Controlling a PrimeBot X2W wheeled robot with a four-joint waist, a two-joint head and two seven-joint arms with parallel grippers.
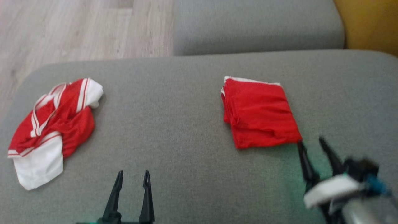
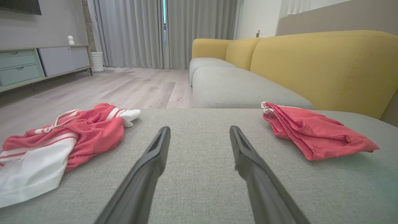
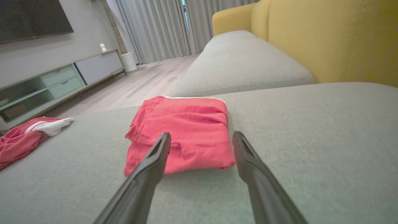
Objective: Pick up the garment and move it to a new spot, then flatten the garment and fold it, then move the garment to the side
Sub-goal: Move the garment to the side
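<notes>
Red folded garment (image 1: pixel 259 113) was found flat on grey cushion (image 1: pixel 186 140), right of centre, judged set aside | right gripper (image 1: pixel 311 141) noted just beside its near corner, jaws spread, empty | left gripper (image 1: pixel 133 171) likewise spread | crumpled red-and-white garment (image 1: pixel 51 127) noted well apart, left.

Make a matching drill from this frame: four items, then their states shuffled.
Column 1
1. folded red garment
2. red-and-white garment
3. left claw
4. right claw

Column 2
A. open, over bare grey cushion between the two garments
B. crumpled, at the cushion's left end
C. open, tips by the near corner of the folded piece
D. neat square, right of centre

Pairs: 1-D, 2-B, 3-A, 4-C
</notes>
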